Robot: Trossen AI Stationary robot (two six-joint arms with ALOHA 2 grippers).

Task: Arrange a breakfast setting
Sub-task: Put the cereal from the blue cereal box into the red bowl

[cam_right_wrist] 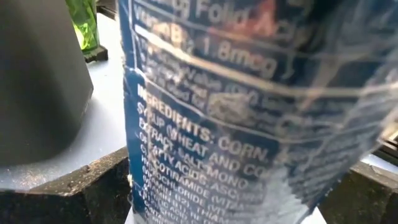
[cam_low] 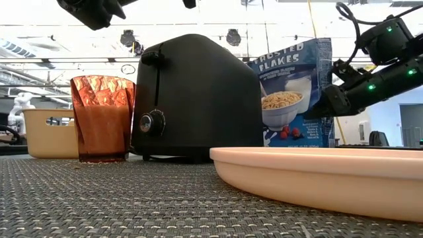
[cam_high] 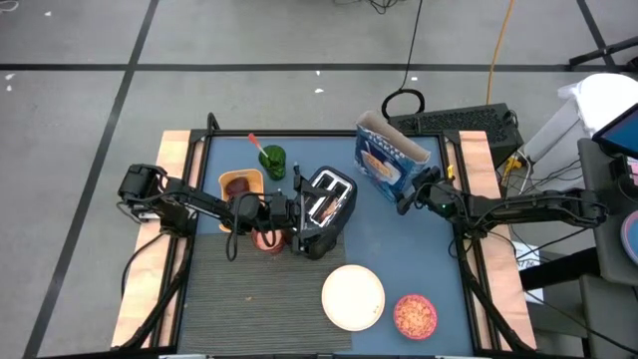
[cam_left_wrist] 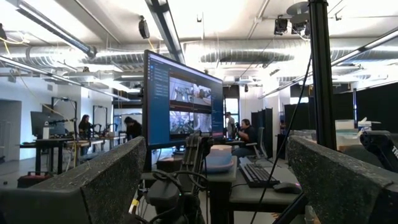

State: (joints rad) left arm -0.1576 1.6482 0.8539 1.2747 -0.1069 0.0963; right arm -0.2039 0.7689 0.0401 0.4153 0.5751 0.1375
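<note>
Blue tabletop [cam_high: 419, 249], ribbed grey mat [cam_high: 249, 309]; lab beyond.

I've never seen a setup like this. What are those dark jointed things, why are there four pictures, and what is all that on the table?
They are two robot arms, each ending in a two-finger gripper. One camera looks down from above, one sits at table height, and one rides on each wrist. On the table stand a toaster, a cereal box, an empty cream plate and a pink bowl of cereal. The left gripper hangs open high above the toaster, holding nothing. The right gripper is open with the cereal box between its fingers.
</note>
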